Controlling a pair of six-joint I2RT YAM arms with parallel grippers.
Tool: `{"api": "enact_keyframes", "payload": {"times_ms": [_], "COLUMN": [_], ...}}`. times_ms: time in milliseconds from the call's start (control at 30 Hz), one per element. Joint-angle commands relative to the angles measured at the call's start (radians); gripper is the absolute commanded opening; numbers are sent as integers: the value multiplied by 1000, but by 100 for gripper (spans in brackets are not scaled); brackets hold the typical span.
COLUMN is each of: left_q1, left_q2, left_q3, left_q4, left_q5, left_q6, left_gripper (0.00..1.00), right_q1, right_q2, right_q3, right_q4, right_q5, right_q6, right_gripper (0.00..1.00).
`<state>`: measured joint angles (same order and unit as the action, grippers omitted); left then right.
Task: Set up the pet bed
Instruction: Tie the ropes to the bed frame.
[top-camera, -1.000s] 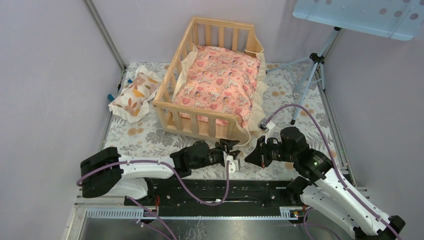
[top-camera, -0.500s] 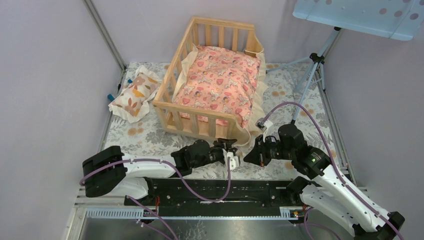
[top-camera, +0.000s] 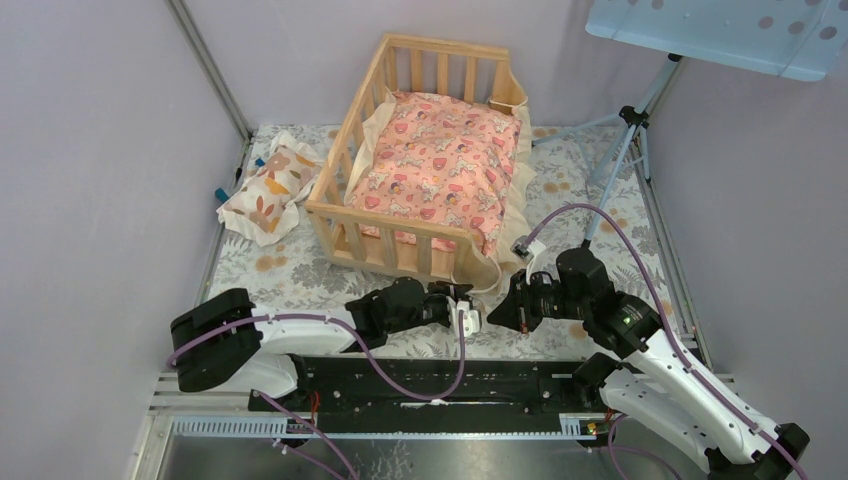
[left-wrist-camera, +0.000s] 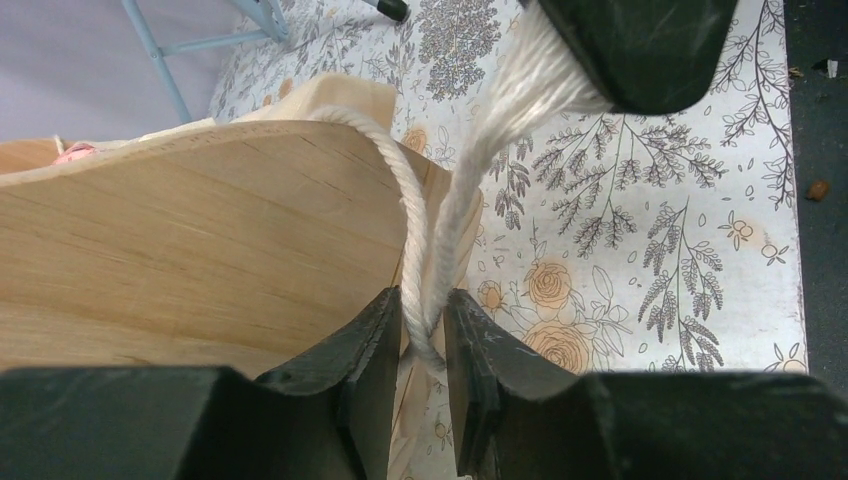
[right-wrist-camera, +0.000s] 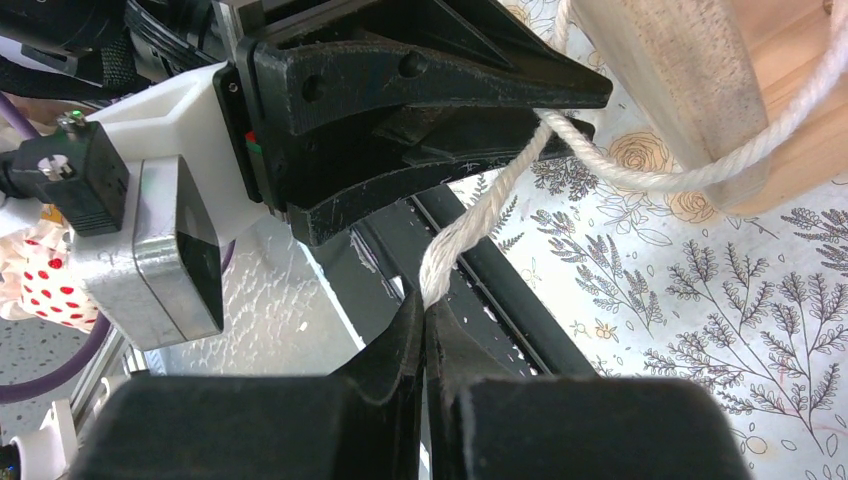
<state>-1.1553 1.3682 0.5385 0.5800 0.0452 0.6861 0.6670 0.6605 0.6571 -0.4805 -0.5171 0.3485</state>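
From above, one slatted pale-wood pet bed (top-camera: 388, 224) sits at 12 o'clock on the floral worktop (top-camera: 290, 280), with two claws at its 5 o'clock corner; the left wrist view shows the left claw (left-wrist-camera: 422, 305) narrow, closing on one twisted white cord (left-wrist-camera: 410, 220); the right wrist view shows the right claw (right-wrist-camera: 425, 305) pinched tight on the cord's frayed end.

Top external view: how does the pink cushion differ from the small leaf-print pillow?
The pink cushion lies inside the pet bed; the leaf-print pillow lies on the table, left of the frame. The cushion is much larger and nearly fills the bed; the pillow is small. The cushion is pink with a cream ruffle spilling over on the right; the pillow is cream with orange leaves. Both are soft printed fabric.
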Motion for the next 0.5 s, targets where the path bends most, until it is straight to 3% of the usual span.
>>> {"api": "enact_keyframes", "payload": {"times_ms": [0, 200, 467], "left_q1": [6, 5, 5], "left_q2": [-11, -18, -10], "left_q3": [39, 38, 59], "left_q4": [36, 43, 43], "left_q5": [59, 115, 117], "left_q6": [-34, -54, -63], "left_gripper": [32, 38, 37], "right_q1": [-3, -2, -2], "right_q2": [-1, -10, -9], "right_q3": [39, 33, 32], "right_q4": [21, 32, 33], "right_q5": [3, 17, 16], "right_q6": [-3, 14, 19], "right_gripper": [0, 0, 0]}}
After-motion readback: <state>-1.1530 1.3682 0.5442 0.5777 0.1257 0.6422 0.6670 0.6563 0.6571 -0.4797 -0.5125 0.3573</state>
